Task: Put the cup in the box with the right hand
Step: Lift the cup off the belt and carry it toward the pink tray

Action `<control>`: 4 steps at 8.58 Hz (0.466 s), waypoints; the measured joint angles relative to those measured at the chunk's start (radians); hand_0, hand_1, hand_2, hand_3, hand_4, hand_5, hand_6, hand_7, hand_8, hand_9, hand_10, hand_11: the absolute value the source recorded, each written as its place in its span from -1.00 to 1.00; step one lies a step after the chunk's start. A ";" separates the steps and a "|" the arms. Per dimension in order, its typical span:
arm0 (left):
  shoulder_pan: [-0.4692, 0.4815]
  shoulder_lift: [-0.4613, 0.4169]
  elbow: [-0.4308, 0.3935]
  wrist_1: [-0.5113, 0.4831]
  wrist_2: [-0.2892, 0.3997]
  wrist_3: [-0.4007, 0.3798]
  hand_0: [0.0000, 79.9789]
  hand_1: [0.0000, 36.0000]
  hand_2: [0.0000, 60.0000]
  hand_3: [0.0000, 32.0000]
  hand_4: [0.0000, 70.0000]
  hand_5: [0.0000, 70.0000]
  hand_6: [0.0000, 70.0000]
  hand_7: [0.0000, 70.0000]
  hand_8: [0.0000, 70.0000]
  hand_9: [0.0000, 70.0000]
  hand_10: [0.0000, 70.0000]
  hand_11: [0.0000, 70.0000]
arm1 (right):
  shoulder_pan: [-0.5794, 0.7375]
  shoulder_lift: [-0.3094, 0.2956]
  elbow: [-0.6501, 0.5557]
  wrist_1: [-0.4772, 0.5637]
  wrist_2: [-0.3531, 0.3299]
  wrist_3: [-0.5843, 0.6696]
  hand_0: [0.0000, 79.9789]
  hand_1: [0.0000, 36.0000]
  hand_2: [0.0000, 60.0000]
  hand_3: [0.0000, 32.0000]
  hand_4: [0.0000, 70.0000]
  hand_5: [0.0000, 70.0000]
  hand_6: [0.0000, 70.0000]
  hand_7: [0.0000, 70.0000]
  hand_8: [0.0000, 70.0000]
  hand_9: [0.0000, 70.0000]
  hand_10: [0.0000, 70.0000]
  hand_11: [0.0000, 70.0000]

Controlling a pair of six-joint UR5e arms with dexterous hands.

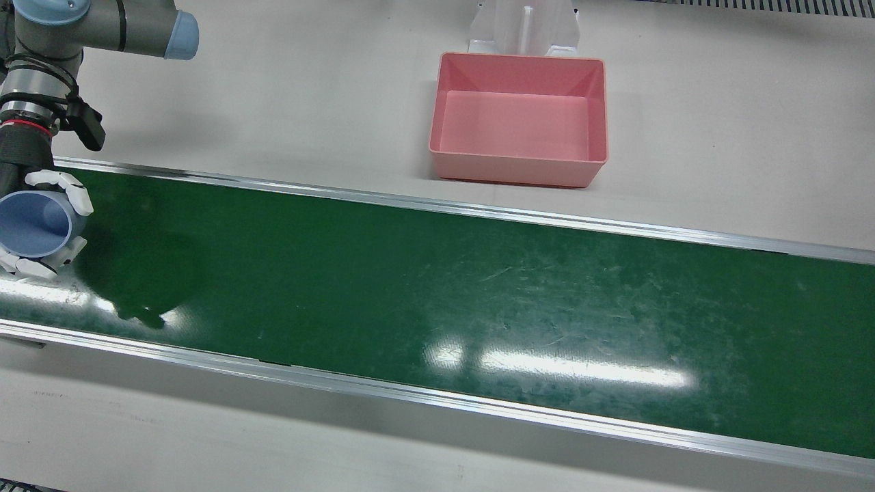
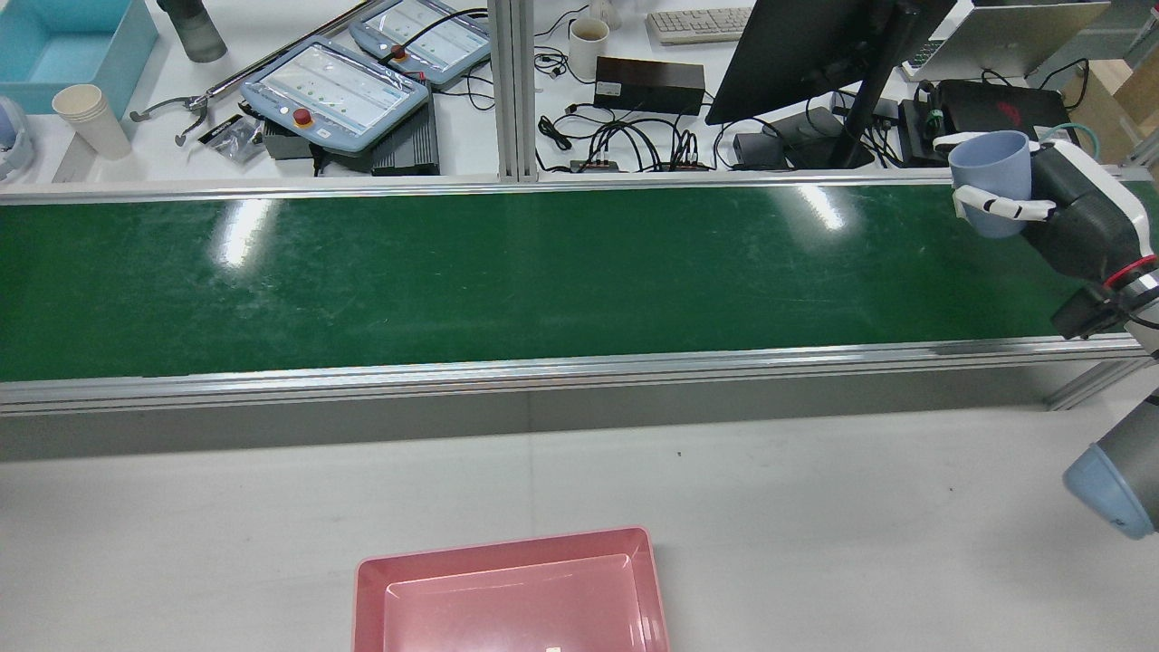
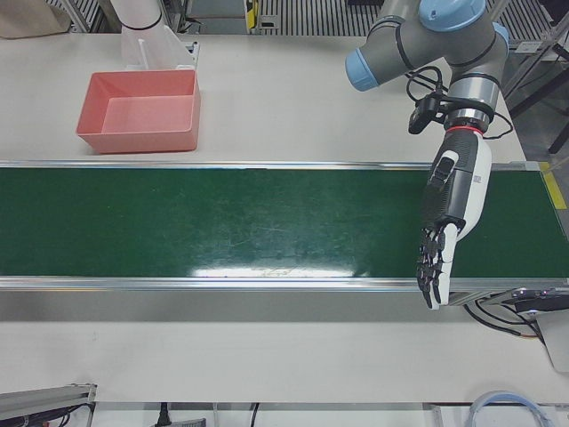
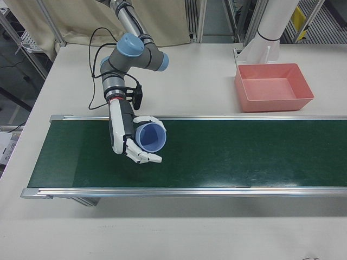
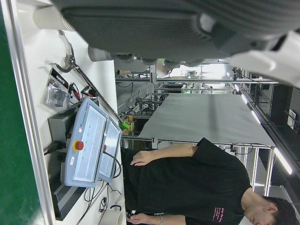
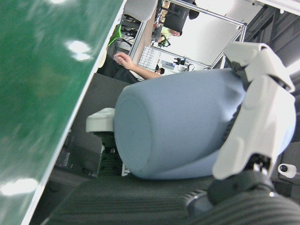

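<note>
My right hand (image 1: 60,188) is shut on a light blue cup (image 1: 33,223) and holds it upright above the right end of the green conveyor belt (image 1: 437,287). The cup also shows in the rear view (image 2: 991,172), the right-front view (image 4: 150,136) and the right hand view (image 6: 173,126), with white fingers (image 6: 262,117) wrapped around it. The pink box (image 1: 523,167) stands empty on the white table beside the belt, far from the cup; it also shows in the right-front view (image 4: 274,103). My left hand (image 3: 449,209) is open and empty over the belt's other end.
A white stand (image 1: 523,27) rises just behind the box. Beyond the belt's far side is a desk with teach pendants (image 2: 335,91), a monitor (image 2: 815,45), cables and paper cups (image 2: 90,118). Aluminium rails (image 1: 437,205) edge the belt.
</note>
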 measured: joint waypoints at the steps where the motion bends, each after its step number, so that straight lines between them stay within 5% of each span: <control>1: 0.000 0.000 -0.001 0.000 0.000 0.000 -1.00 -1.00 -1.00 -1.00 -1.00 -1.00 -1.00 -1.00 -1.00 -1.00 -1.00 -1.00 | 0.003 0.013 0.039 -0.004 -0.001 -0.020 0.18 1.00 1.00 -1.00 -0.68 -0.47 0.21 1.00 0.91 1.00 0.44 1.00; 4: 0.001 0.000 -0.001 0.000 0.000 0.000 -1.00 -1.00 -1.00 -1.00 -1.00 -1.00 -1.00 -1.00 -1.00 -1.00 -1.00 -1.00 | -0.094 0.050 0.227 -0.054 0.001 -0.162 0.18 1.00 1.00 -1.00 -0.68 -0.49 0.17 1.00 0.87 1.00 0.35 0.95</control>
